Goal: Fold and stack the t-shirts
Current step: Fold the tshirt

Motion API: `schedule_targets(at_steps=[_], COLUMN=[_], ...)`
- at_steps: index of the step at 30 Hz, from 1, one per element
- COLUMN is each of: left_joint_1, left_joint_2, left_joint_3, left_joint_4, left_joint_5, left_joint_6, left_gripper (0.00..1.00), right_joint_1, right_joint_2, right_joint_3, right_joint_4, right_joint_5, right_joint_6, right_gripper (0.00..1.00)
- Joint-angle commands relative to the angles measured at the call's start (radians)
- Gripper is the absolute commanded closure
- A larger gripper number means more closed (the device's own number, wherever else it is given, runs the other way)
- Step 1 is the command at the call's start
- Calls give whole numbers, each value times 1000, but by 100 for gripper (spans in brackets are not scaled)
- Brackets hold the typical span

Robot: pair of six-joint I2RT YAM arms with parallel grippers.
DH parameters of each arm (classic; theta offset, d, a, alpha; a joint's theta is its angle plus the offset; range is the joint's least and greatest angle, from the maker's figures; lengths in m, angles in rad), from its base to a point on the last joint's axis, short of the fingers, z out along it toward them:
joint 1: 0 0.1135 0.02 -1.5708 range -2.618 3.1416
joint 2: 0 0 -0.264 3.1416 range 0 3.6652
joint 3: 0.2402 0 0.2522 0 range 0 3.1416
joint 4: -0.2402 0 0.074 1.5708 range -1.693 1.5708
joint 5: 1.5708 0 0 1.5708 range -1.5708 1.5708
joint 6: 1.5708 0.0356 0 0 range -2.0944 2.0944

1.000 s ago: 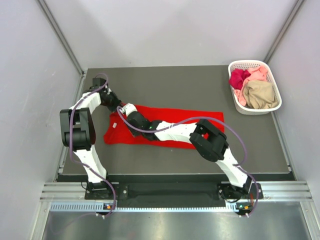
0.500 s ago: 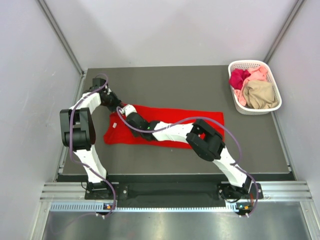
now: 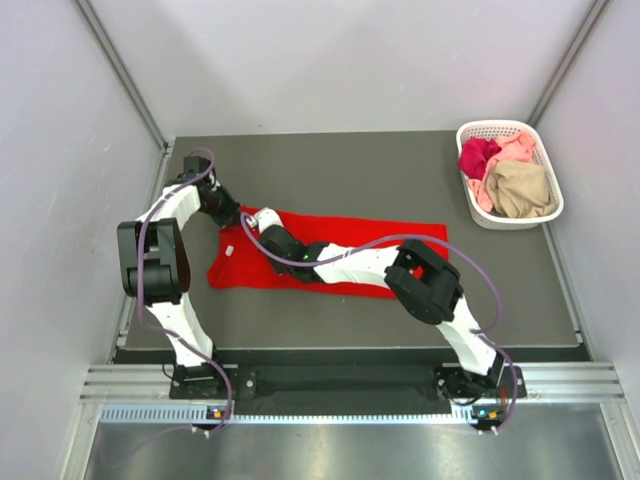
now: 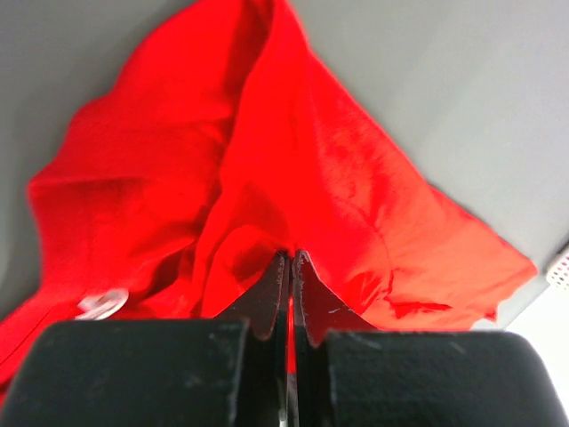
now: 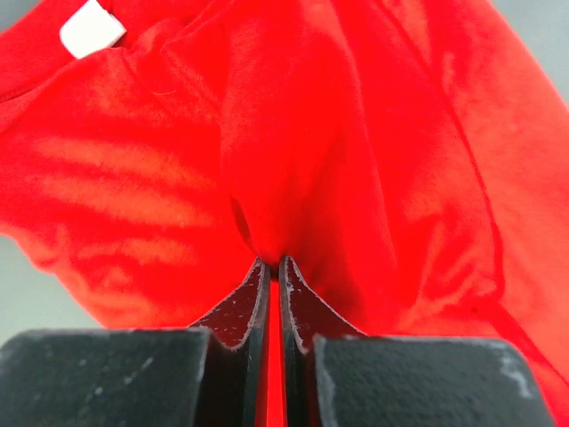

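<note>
Red soft cloth, the red t-shirt (image 3: 400, 238) lies as a long flat strip on the matte grey table (image 3: 400, 170), well left of the white lattice basket (image 3: 475, 130). At its end farthest from the basket, the left fingers (image 4: 269, 298) and right fingers (image 5: 244, 307) are each pinched together on a puckered fold of it, a white neck label (image 5: 91, 27) close by
</note>
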Motion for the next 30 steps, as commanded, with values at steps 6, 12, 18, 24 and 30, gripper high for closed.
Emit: schedule_targets(at_steps=[6, 12, 18, 24, 30], left_joint_1=[5, 5, 4, -10, -10], left_joint_2=[-107, -175, -252, -305, -324], left_joint_3=[21, -50, -136, -242, -309], left_joint_4=[-166, -223, -259, -259, -259], left_joint_5=[-112, -123, -148, -144, -198], left_joint_6=[92, 123, 140, 123, 111], left_gripper=[100, 98, 97, 97, 92], right_joint_1=[7, 7, 12, 15, 24], right_joint_2=[-217, -249, -289, -297, -314], right_joint_3=[-129, -178, -241, -293, -349], right_joint_4=[58, 64, 76, 86, 90], right_joint_5=[-28, -82, -160, -217, -211], right_joint_6=[-26, -22, -26, -25, -20], right_gripper=[100, 100, 100, 100, 100])
